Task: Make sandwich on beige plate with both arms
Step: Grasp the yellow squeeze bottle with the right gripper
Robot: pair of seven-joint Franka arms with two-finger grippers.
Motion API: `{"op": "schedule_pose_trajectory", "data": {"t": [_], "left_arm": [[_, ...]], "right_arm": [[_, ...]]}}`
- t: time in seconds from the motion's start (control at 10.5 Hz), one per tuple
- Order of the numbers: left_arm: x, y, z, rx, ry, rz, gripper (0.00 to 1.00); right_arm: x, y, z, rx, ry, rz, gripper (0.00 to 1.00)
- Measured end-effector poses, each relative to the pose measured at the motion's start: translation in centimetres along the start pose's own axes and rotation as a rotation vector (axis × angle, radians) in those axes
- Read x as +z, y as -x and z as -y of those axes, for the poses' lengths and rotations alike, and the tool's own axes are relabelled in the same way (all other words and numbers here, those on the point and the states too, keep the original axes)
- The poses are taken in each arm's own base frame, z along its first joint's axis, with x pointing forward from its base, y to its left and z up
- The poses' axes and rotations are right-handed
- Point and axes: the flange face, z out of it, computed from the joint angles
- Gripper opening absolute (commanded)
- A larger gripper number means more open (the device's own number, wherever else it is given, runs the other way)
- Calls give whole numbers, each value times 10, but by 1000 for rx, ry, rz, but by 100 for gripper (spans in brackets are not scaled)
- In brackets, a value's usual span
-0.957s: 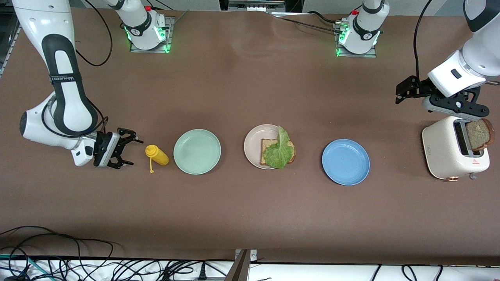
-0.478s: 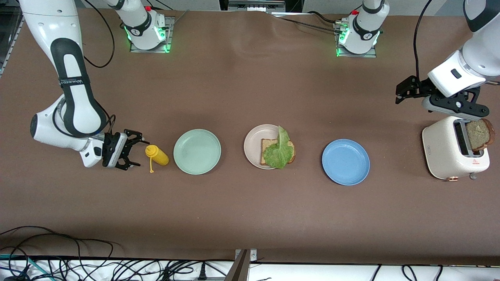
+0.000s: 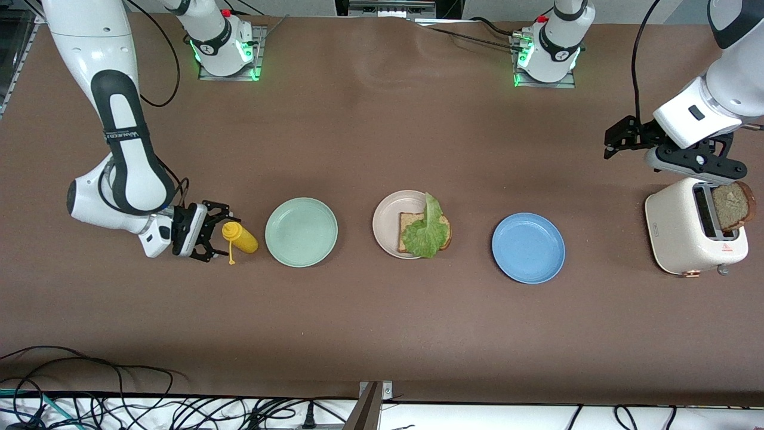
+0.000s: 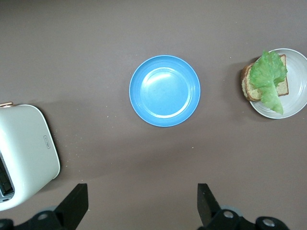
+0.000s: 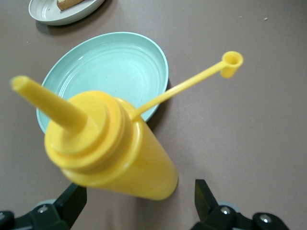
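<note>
Brown table [image 3: 382, 322] carries two white arms, one toaster, three plates, one squeeze bottle and a part-built sandwich. At the left arm's end stands the cream toaster [image 3: 692, 230] with one slice of brown bread [image 3: 733, 206] sticking up from its slot. The left pincer [image 3: 621, 138] hangs over bare table beside the toaster, its fingers spread wide and holding nothing.

Along the middle run the blue plate [image 3: 528, 248], the beige plate [image 3: 391, 215] and the mint-green plate [image 3: 301, 232], well apart from one another. On the beige plate lies the sandwich so far: one bread slice [image 3: 409, 222] with one lettuce leaf [image 3: 425, 232] draped over it.

Toward the right arm's end, just beside the mint-green plate, stands the yellow squeeze bottle [image 3: 240, 236], cap dangling on its strap. The right pincer [image 3: 210, 239] is low at the bottle, fingers wide on either side, not gripping.
</note>
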Motion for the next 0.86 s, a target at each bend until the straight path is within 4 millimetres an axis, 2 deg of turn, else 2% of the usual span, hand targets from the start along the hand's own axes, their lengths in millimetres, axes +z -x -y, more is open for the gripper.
{"op": "schedule_pose_trajectory", "data": {"t": [0.19, 0.29, 0.38, 0.48, 0.67, 0.77, 0.86], "left_arm": [[0, 0, -2, 4, 0, 0, 100], [-1, -1, -4, 8, -1, -3, 100], [-3, -1, -5, 9, -1, -5, 100], [-3, -1, -5, 9, -1, -7, 100], [-4, -1, -3, 6, -1, -8, 100], [-4, -1, -3, 6, -1, -8, 100], [-4, -1, -3, 6, -1, -8, 100]], "right_arm": [[5, -4, -1, -7, -2, -1, 100], [6, -7, -2, -12, 0, -2, 94], [7, -9, -2, -15, 1, -2, 79], [9, -10, -2, -17, 5, 0, 55], [14, -12, -1, -22, 12, 5, 19], [16, -13, -1, -22, 12, 5, 7], [17, -14, -1, -23, 12, 4, 7]]}}
